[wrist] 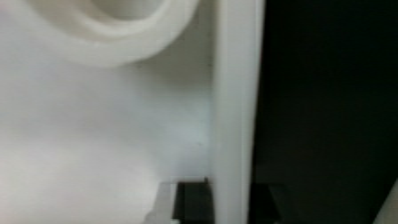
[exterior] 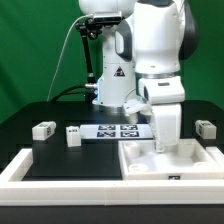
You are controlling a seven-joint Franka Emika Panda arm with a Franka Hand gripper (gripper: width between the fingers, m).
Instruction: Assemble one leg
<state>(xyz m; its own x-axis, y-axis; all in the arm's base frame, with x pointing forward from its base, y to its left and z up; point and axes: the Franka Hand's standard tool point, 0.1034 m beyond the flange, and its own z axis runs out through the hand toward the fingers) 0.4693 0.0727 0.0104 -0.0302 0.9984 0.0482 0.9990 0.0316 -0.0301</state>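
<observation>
My gripper [exterior: 160,142] reaches straight down onto the large flat white square panel [exterior: 185,160] at the exterior view's right. In the wrist view the gripper [wrist: 231,196] straddles the panel's edge [wrist: 237,110]. One dark finger [wrist: 192,205] is on the panel side, the other is against the black table, and the jaws look shut on the edge. A round recess [wrist: 107,30] of the panel shows close up. Three small white legs lie on the table: two at the left [exterior: 42,129] [exterior: 72,135], one at the far right [exterior: 205,128]. None is held.
The marker board [exterior: 118,130] lies flat mid-table, behind the panel. A raised white frame [exterior: 60,168] borders the table's front and left. The robot's base [exterior: 110,85] stands behind the marker board.
</observation>
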